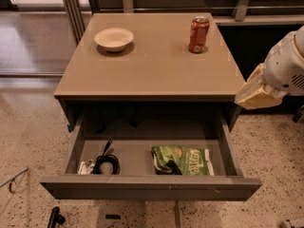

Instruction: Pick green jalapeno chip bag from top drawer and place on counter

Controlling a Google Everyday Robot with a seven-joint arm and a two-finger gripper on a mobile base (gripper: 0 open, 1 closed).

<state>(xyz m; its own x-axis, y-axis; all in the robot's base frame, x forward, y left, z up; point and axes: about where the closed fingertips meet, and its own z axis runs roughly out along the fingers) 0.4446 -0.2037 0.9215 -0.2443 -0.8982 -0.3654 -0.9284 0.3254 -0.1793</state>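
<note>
The green jalapeno chip bag [183, 160] lies flat in the right half of the open top drawer [152, 187], which is pulled out toward me below the counter [152, 65]. My gripper [252, 95], cream-coloured on a white arm, hangs at the right edge of the view. It is just off the counter's front right corner, above and to the right of the drawer, apart from the bag. Nothing shows in it.
An orange-red soda can [198, 34] stands at the counter's back right and a white bowl [114, 38] at its back left. A coiled black cable [106, 162] and a small white item [85, 166] lie in the drawer's left half. Speckled floor surrounds the table.
</note>
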